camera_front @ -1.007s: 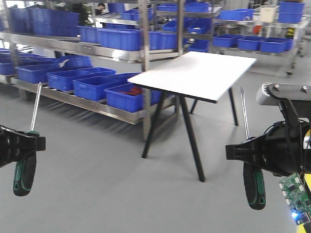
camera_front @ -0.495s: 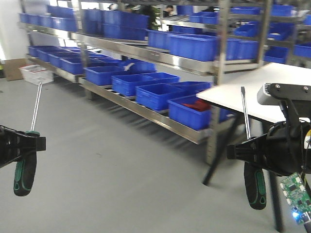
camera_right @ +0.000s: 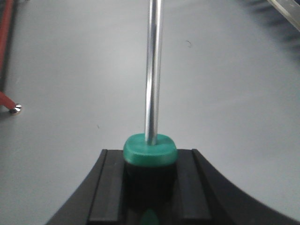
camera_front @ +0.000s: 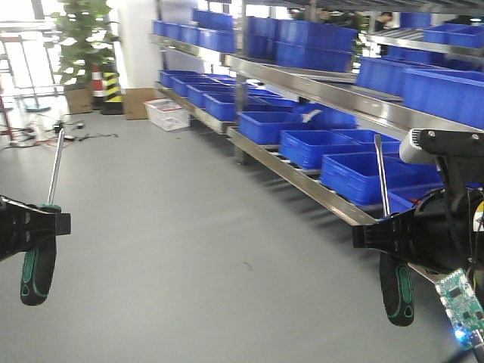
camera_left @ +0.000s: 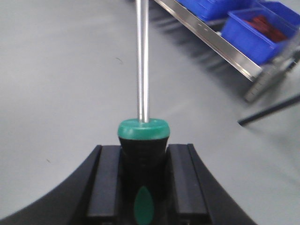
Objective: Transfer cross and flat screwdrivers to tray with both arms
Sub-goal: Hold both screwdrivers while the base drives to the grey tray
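My left gripper [camera_front: 45,224] is shut on a screwdriver [camera_front: 39,265] with a black and green handle; its steel shaft points up. In the left wrist view the same handle [camera_left: 143,145] sits clamped between the jaws. My right gripper [camera_front: 389,238] is shut on a second black and green screwdriver [camera_front: 396,291], shaft upright. In the right wrist view its handle [camera_right: 150,157] is clamped between the jaws. I cannot tell which tip is cross and which is flat. The tray is out of view.
Steel shelving [camera_front: 318,91] with blue bins [camera_front: 340,147] runs along the right and back. A white crate [camera_front: 168,115], a striped bollard [camera_front: 112,91] and a potted plant [camera_front: 79,38] stand at the far left. Grey floor [camera_front: 189,249] lies ahead.
The whole view has swung left: the white table has left the frame, and the shelving end, plant and bollard have come in. Both grippers still hold their screwdrivers in the same pose.
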Motion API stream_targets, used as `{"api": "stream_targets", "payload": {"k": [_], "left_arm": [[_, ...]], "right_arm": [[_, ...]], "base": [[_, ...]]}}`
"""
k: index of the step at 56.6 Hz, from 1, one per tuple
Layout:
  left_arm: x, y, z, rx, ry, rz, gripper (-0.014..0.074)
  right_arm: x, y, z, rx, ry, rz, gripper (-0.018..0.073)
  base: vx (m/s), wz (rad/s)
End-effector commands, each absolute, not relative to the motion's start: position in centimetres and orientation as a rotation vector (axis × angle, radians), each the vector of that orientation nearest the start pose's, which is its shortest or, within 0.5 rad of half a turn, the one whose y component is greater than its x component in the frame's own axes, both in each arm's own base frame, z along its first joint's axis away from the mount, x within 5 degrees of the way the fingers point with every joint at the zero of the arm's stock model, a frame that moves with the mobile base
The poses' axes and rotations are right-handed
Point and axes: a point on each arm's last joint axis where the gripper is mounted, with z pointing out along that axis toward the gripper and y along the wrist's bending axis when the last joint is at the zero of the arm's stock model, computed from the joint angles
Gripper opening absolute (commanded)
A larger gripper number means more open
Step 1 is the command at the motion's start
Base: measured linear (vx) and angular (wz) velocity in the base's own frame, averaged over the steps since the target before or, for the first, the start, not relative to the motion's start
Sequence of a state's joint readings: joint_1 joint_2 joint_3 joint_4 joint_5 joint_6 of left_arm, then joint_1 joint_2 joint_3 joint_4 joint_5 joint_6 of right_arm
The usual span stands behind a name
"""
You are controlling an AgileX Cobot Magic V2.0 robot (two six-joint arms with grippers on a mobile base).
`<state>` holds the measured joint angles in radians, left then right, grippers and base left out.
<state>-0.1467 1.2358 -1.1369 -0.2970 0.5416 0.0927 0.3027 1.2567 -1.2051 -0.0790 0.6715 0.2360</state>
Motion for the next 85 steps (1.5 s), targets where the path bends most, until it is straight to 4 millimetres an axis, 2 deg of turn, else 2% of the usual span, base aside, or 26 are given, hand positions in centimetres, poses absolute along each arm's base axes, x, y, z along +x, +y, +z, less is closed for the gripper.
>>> {"api": "stream_targets", "payload": {"k": [1,60,85], "left_arm": [[26.31,-5.31,40.15,0.049,1.973,-0.365,-0.0001],[26.31,-5.31,40.16,0.048,1.973,-0.365,-0.0001],[26.31,-5.31,40.16,0.048,1.973,-0.365,-0.0001]], "right_arm": [[25.80,7.42,40.62,-0.116,2.064,0.226,-0.0008],[25.80,7.40,40.62,-0.118,2.064,0.222,-0.0008],[25.80,7.40,40.62,-0.118,2.064,0.222,-0.0008]], "base": [[0.59,0.48],[0.60,0.32],[0.59,0.00]]}}
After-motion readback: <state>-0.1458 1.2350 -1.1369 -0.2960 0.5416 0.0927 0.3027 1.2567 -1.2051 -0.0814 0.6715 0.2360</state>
